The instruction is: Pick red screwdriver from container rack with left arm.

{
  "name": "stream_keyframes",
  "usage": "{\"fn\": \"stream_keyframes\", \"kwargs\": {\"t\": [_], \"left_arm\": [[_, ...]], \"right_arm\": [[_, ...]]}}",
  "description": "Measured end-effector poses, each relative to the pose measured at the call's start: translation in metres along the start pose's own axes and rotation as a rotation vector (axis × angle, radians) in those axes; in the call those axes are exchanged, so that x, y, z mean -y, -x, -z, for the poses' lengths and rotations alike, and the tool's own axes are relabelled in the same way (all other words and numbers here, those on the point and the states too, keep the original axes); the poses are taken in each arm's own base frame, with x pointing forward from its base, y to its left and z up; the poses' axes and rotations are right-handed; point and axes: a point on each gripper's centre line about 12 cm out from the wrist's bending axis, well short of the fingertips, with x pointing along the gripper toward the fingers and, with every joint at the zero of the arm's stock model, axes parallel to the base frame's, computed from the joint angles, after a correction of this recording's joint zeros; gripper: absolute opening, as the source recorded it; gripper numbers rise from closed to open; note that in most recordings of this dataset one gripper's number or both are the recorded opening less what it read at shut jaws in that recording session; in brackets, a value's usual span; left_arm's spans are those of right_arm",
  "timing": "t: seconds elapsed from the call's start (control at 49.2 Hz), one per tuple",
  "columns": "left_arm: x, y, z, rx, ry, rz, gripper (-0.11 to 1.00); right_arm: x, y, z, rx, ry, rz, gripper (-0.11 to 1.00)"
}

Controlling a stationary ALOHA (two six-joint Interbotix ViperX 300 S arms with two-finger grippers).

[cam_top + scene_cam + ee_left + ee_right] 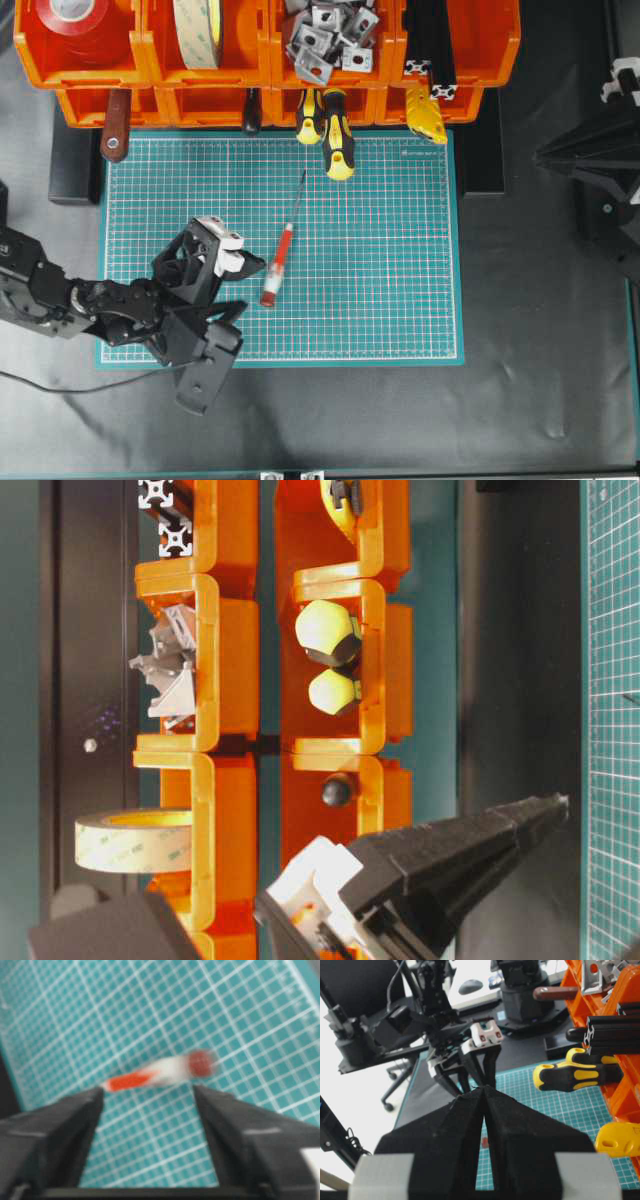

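Left wrist: red screwdriver point(155, 1076) beyond parted fingers point(60, 1130).

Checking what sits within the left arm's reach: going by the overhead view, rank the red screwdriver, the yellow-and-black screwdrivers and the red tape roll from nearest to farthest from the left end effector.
From the left end effector:
1. Red screwdriver, lying on the mat just to its right.
2. Yellow-and-black screwdrivers, up at the rack's lower row, right of centre.
3. Red tape roll, top-left bin, farthest.
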Motion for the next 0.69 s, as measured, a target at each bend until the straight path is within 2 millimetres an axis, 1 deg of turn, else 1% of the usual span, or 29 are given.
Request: {"fn": "stream_keyframes", "kwargs": {"t": [0.061,0.163,0.285,0.346,0.427,0.549,0.63,0.691], "left_arm": [[0.002,0.002,-0.001,0.026,0.037,0.019,0.85],[0.004,0.004,-0.002,0.046,0.086,0.036,0.83],[0.002,0.008,-0.002,0.057,0.169,0.038,0.83],[-0.002,0.015,-0.004,0.072,0.213,0.033,0.82],[-0.011,0.030,-0.008,0.109,0.282,0.023,0.82],[-0.026,0.061,-0.009,0.176,0.394,0.008,0.82],[-0.037,0.087,-0.006,0.239,0.473,0.002,0.82],[-0.046,0.111,-0.003,0.299,0.530,-0.002,0.82]], "right_arm": [[0.000,0.000,0.000,0.001,-0.003,-0.001,0.00],[0.000,0.000,0.000,0.001,-0.002,-0.001,0.00],[0.000,0.000,0.000,0.001,-0.002,-0.001,0.00],[0.000,0.000,0.001,-0.010,-0.002,0.003,0.00],[0.000,0.000,0.001,-0.012,-0.002,0.003,0.00],[0.000,0.000,0.002,-0.013,-0.002,0.004,0.00],[0.001,0.000,0.002,-0.016,0.000,0.005,0.00],[0.001,0.000,0.002,-0.018,-0.002,0.005,0.00]]}}
